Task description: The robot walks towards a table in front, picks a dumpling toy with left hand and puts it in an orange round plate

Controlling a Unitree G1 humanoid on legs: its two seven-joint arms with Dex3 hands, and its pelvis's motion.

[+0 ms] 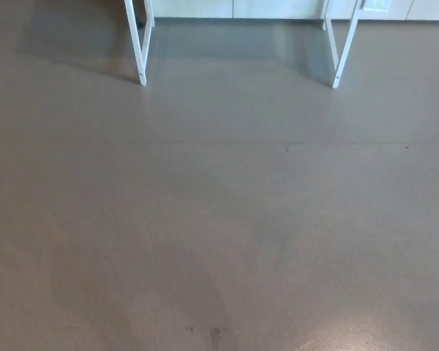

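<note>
Neither the dumpling toy nor the orange round plate shows in the head view. Only the lower parts of the table appear at the top edge: a white left leg (pixel 137 44) and a white right leg (pixel 344 47), both slanting down to the floor. The tabletop is cut off above the picture. No part of my arms or hands is visible.
A grey-brown floor (pixel 219 219) fills nearly the whole view. White cabinet fronts (pixel 234 7) run along the top edge behind the table legs. A faint seam crosses the floor at mid-height, and a bright reflection lies at the bottom right.
</note>
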